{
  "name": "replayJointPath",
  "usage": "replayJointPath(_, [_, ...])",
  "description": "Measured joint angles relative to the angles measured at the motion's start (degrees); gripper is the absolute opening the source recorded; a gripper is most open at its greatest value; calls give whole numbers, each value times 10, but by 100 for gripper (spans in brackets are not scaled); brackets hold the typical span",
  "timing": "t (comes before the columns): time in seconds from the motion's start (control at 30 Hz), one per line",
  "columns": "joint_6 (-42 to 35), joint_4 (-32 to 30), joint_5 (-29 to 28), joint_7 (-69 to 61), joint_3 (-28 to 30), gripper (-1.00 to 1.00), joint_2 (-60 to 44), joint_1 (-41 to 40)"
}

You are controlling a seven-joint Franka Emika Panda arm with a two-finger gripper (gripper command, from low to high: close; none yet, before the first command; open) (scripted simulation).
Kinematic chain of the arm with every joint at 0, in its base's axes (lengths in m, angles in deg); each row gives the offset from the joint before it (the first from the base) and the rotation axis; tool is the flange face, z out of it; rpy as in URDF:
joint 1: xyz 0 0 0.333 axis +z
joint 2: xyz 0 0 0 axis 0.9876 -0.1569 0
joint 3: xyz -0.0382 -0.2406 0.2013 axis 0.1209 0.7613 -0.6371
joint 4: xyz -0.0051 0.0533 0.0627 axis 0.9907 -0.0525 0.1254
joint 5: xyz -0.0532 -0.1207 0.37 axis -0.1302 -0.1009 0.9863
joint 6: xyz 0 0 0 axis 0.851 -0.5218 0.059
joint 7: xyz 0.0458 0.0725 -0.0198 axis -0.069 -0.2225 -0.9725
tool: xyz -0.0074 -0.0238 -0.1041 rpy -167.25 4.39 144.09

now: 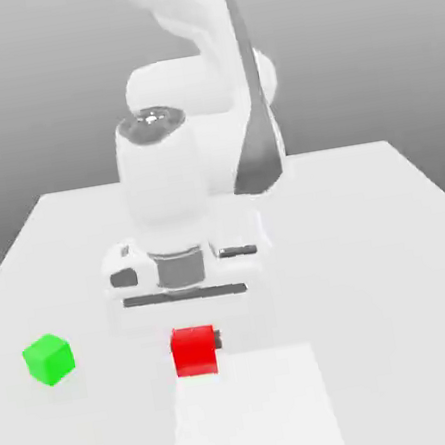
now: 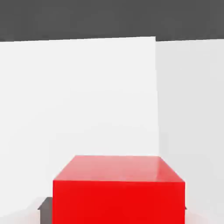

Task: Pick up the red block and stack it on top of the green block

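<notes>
We see a broad, pale grey table (image 1: 376, 273) spreading out beneath and around the gripper, with a darker grey background beyond its far edge. Above the gripper rises the white robot arm (image 1: 166, 190), with dark grey parts, bending down so that its hand end hangs low over the table. A flat white rectangle (image 1: 254, 414) lies on the table, nearer the exterior camera than the gripper and reaching a little toward the exterior view's right. The gripper (image 1: 195, 343) points down, its two fingers closed in on opposite sides of the red block (image 1: 194, 351), open only as far as the block's width, so we read it as holding the block. The red block sits right between the fingertips, upright and level, with one flat face turned almost squarely toward the exterior camera. Its sides look nearly equal there, so we cannot pick out a long axis. We cannot tell whether its underside touches the table. Well apart from the gripper, toward the exterior view's left, the bright green block (image 1: 49, 359) rests on the table, turned so that an upright edge, rather than a flat face, points toward the exterior camera.
</notes>
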Motion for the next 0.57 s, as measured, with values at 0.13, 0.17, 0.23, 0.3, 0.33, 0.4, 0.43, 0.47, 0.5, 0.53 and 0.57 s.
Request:
replayJointPath(0.13, [-23, 4, -11, 2, 52, -100, 19, -99])
replayJointPath(0.17, [-29, 6, -13, 2, 66, -100, 24, -121])
replayJointPath(0.23, [-40, 8, -18, 2, 96, -100, 34, -160])
replayJointPath(0.3, [-24, 10, -2, -11, 108, -100, 14, -174])
replayJointPath(0.33, [-9, 11, 12, -21, 108, -100, -2, -173])
replayJointPath(0.4, [26, 13, 47, -46, 96, -100, -41, -178])
replayJointPath(0.43, [44, 14, 66, -60, 88, -100, -62, -182])
replayJointPath(0.47, [63, 15, 83, -72, 75, -100, -82, -192])
replayJointPath(0.5, [72, 15, 93, -79, 69, 100, -93, -196])
replayJointPath(0.53, [72, 15, 93, -79, 69, 100, -93, -196])
replayJointPath(0.57, [72, 15, 93, -79, 69, 100, -93, -196])
